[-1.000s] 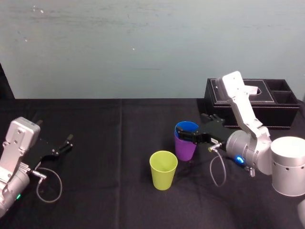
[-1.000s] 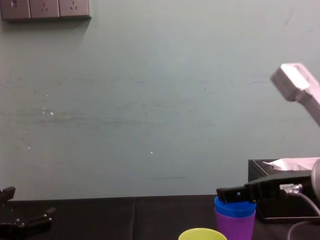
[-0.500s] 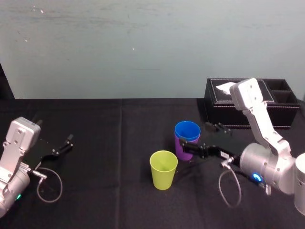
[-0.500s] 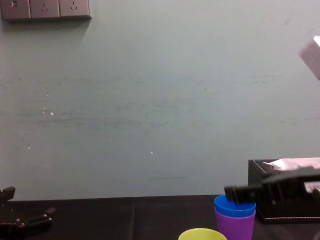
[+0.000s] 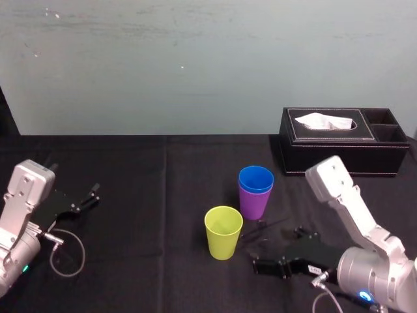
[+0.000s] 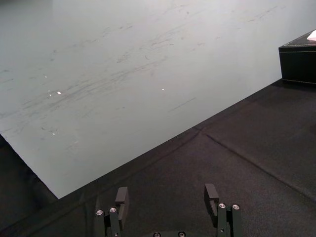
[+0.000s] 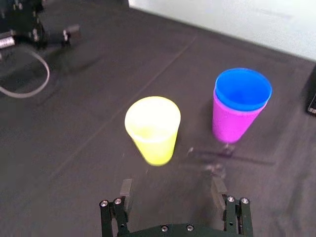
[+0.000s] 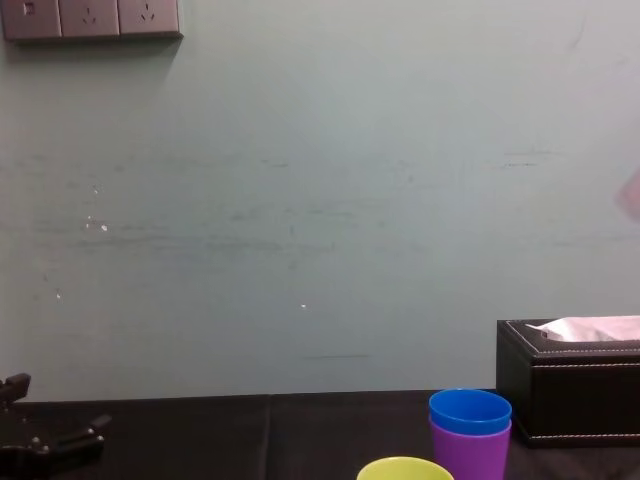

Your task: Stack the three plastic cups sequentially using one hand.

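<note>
1. Black cloth (image 5: 163, 195) covers the table; nothing on it has shifted in the last second.
2. The black leather tissue box (image 5: 339, 140) sits at the back right, no longer hidden by the arm.
3. The right gripper (image 7: 172, 192) has let go and pulled back from the nested pair towards the robot. It now sits low near the cloth, fingers apart and empty.
4. The left gripper (image 6: 168, 195) is parked far left, fingers apart.
5. The blue cup (image 5: 255, 179) sits nested in the purple cup (image 5: 253, 203), upright: first stacking looks done.
6. The yellow-green cup (image 5: 223, 233) stands alone just beside them, probably the next pick.
</note>
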{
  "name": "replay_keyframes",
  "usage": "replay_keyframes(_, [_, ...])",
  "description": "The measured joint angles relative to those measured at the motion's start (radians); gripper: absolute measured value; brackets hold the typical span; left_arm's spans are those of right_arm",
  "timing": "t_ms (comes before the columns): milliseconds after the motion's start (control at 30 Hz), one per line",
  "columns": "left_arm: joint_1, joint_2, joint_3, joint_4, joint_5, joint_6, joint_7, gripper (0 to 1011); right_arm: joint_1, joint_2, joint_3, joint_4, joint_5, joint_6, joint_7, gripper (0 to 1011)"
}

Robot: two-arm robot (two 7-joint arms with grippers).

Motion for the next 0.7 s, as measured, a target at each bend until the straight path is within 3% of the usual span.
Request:
replay_keyframes(300, [0.0,0.0,0.0,0.0,0.0,0.0,0.0,1000,0.004,0.019,-0.061,0.012,-0.022,0.008,0.006,1004])
replay_keyframes(700, [0.0,0.0,0.0,0.0,0.0,0.0,0.0,1000,0.027,-0.039,-0.09,0.083,-0.051,-0.078,-0.01,1004])
